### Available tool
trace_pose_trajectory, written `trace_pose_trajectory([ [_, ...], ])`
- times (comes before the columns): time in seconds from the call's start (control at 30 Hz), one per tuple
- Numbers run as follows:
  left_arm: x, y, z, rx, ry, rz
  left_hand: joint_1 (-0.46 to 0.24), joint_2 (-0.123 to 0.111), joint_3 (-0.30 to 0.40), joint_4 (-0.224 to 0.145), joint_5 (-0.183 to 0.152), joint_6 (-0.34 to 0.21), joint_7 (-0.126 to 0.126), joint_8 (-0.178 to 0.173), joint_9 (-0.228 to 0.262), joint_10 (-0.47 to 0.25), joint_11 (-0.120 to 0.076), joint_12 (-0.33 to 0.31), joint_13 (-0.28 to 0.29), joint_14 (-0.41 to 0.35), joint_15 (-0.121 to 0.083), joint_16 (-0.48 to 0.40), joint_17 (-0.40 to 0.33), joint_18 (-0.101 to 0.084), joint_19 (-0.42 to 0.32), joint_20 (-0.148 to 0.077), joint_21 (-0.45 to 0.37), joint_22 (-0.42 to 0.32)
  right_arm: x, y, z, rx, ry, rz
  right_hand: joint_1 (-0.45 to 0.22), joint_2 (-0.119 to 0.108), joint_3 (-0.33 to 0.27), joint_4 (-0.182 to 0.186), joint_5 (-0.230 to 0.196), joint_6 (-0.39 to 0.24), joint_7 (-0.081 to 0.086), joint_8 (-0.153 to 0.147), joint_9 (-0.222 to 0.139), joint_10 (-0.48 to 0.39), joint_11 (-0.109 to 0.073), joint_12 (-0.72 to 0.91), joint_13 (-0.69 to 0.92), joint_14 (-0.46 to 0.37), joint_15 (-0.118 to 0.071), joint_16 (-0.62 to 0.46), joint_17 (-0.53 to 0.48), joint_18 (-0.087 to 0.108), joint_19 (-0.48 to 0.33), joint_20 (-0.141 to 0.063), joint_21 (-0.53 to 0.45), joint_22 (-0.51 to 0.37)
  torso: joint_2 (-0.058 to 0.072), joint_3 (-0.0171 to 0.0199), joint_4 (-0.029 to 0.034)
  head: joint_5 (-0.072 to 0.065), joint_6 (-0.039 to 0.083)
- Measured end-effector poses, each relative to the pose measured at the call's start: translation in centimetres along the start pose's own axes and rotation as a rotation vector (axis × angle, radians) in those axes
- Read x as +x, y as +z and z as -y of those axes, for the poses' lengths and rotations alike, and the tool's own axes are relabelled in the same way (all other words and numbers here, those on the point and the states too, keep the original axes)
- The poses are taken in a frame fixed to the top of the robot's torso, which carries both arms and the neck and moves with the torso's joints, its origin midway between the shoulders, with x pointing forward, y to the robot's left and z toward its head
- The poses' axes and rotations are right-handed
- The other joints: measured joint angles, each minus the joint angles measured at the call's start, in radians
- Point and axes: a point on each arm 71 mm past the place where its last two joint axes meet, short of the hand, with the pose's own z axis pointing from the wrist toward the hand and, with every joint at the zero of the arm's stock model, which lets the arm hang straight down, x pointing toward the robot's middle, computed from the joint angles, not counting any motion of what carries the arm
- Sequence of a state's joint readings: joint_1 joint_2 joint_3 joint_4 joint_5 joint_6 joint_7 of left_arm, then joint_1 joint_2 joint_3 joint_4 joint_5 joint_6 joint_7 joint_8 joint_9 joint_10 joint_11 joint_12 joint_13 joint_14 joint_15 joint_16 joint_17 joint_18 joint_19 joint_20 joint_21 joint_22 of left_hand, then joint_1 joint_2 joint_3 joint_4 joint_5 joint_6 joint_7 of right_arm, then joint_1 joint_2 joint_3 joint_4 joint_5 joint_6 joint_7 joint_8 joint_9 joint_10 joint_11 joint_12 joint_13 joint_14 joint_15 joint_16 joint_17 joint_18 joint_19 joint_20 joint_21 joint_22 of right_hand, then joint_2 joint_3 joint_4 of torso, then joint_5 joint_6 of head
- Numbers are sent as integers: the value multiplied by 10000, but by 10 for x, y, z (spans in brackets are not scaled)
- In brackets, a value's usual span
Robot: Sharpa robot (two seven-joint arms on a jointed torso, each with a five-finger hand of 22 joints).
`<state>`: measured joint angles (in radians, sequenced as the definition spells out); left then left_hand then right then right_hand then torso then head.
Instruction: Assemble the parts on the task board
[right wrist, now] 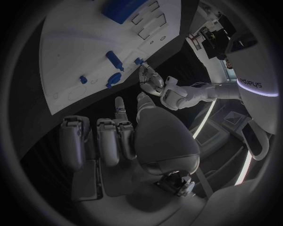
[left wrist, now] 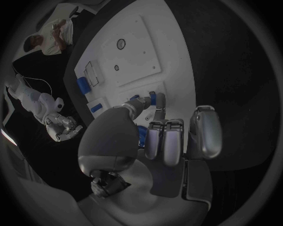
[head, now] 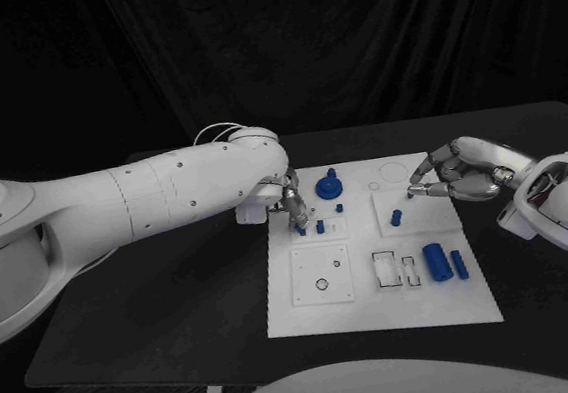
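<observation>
The left robot hand [head: 282, 200] reaches down at the left edge of the white task board [head: 372, 289], its fingertips pinching a small blue peg [left wrist: 154, 99] that stands on the board. The right robot hand [head: 458, 172] hovers over the board's right side, fingers curled in, holding nothing. A blue round-based part [head: 329, 187] and two blue cylinders [head: 443, 261] rest on the board, which lies on the black bench [head: 156, 308].

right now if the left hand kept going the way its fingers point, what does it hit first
Probably the small blue peg at the fingertips of the left hand, with the task board just beneath. Depth is unclear; the fingers may already touch that peg.
</observation>
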<state>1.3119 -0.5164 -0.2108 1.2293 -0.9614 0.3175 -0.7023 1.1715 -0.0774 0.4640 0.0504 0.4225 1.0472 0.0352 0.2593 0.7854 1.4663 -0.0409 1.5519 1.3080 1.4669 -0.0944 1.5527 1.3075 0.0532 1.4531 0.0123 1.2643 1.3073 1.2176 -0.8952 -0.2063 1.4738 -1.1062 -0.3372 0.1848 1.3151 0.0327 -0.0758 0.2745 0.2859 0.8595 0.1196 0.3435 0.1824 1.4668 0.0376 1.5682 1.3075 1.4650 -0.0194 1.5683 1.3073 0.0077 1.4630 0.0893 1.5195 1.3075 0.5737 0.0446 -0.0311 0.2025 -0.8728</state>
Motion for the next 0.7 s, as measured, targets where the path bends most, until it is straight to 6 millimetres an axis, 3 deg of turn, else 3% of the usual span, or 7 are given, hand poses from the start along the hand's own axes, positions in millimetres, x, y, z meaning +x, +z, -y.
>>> trace_pose_trajectory([
  [0.7,0,1,0,25,-195,78,259,16,-82,-82,153,23,22,98,94,4,3,0,0,0,0,-39,-1,0,1,1,-38,0,1,0,1,108,10,-76,157,29,56,-56,159,0,0,-38,-19,0,0,0,-1,0,0,0,0,1,0,0,-96,-2,1,0,0,-3,0],
])
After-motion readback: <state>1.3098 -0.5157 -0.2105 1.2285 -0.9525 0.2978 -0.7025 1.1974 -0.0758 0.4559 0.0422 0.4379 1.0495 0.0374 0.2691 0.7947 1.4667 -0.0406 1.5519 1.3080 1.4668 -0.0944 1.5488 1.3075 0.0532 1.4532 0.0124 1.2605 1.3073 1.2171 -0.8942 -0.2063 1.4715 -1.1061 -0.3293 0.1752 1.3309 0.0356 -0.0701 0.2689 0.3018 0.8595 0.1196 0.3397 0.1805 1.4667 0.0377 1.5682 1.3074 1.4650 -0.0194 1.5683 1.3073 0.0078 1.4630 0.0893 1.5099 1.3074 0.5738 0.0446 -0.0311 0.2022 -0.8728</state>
